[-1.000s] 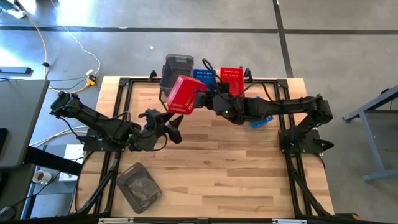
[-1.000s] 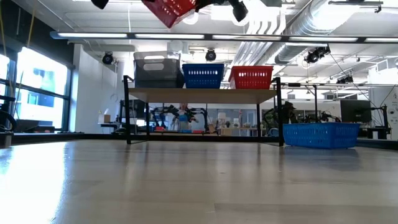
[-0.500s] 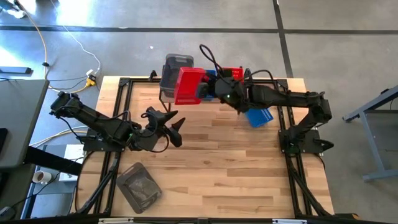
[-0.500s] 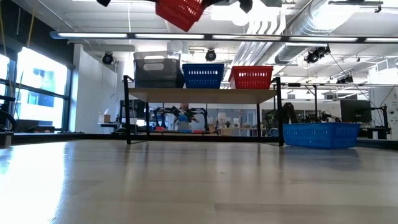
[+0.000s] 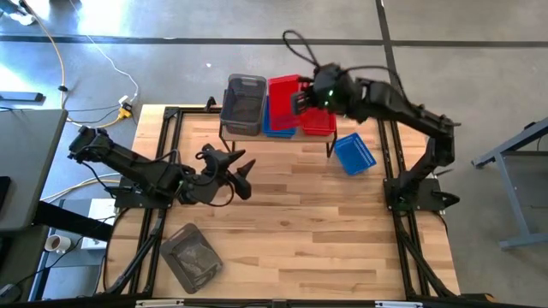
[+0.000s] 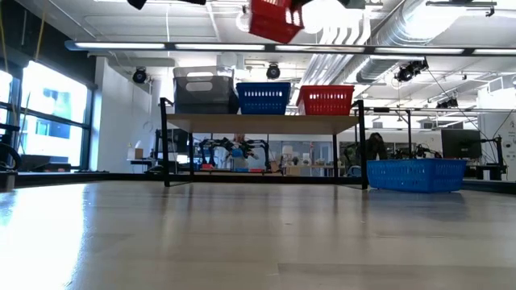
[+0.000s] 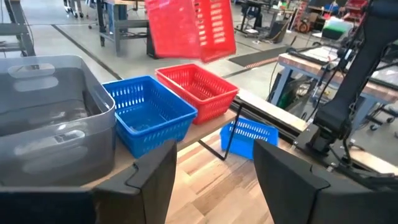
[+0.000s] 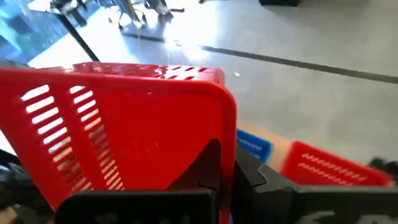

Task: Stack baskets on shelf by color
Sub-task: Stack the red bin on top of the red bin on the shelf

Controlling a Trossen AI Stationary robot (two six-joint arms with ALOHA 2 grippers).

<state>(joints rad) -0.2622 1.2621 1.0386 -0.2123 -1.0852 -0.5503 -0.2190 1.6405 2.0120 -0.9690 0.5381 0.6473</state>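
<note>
Red basket (image 5: 282, 92) gripped by right claw (image 5: 301, 101) | held above shelf (image 6: 262, 123), beside red basket on shelf (image 5: 318, 121) | left claw (image 5: 241, 175) open, idle

We see the right end effector (image 5: 301, 101) above the shelf (image 6: 266, 123), holding one basket (image 5: 283, 96) over the row of three standing there. Beside it, lower on the bench (image 5: 291, 222), lies another basket (image 5: 354, 154). The left end effector (image 5: 242, 174) hangs before the shelf; a further basket (image 5: 192, 255) lies well in front of it.

red baskets (image 5: 282, 90) 2 | blue baskets (image 5: 354, 154) 2 | grey baskets (image 5: 243, 103) 2 (visible) | shelf (image 6: 258, 123) 1
</note>
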